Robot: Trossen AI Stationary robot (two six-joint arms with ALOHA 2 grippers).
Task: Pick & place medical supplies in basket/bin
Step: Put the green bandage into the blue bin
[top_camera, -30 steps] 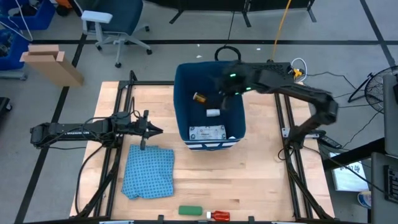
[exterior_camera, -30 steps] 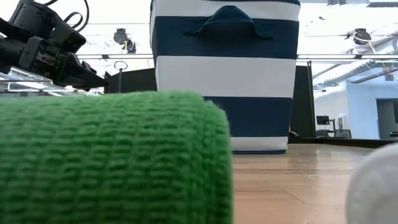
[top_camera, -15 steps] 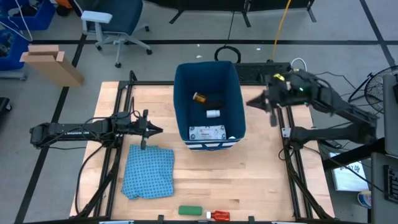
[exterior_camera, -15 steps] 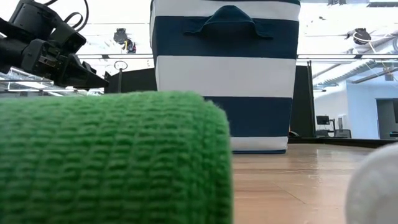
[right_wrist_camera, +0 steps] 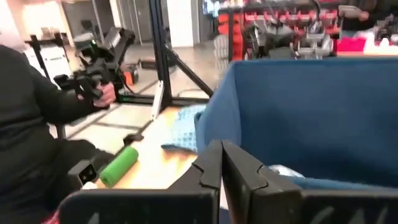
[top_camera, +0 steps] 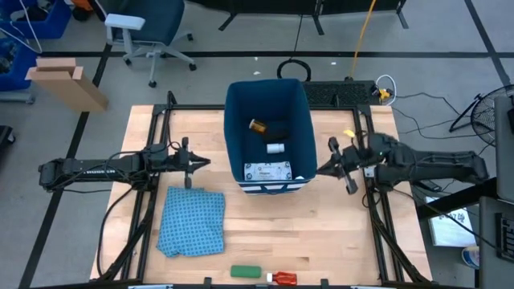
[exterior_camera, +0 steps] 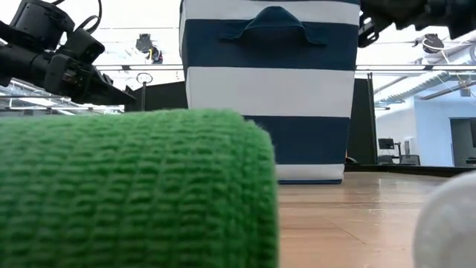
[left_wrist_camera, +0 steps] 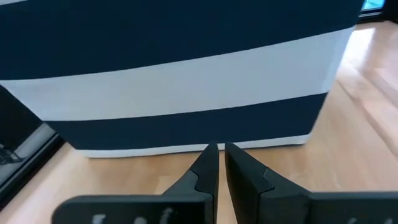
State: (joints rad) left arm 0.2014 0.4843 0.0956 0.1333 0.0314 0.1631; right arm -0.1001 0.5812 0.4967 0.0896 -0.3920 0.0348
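The dark blue bin [top_camera: 234, 120] stands at the table's middle, its white-striped short side [exterior_camera: 268, 91] toward the near edge. In it lie an orange bottle [top_camera: 258, 126], a black item [top_camera: 279, 130], a small white item [top_camera: 275, 148] and a flat white printed packet [top_camera: 268, 172]. A green oblong [top_camera: 246, 272] and a red tube [top_camera: 283, 278] lie at the near edge. My right gripper [top_camera: 321, 169] hovers shut just right of the bin. My left gripper [top_camera: 207, 165] waits shut to the bin's left, pointing at its wall [left_wrist_camera: 186, 74].
A blue patterned cloth [top_camera: 193, 221] lies flat on the table, near-left of the bin. The green oblong [exterior_camera: 134, 186] fills the low view's foreground. A person in dark sleeves [right_wrist_camera: 37, 124] sits beyond the table's near-left side. Bare wood [top_camera: 337, 233] lies near-right of the bin.
My right gripper has left its place above the bin, swinging toward the table's right edge and then toward the near edge, and now stands beside the bin's right wall. The black item shows in the bin where the gripper hung before.
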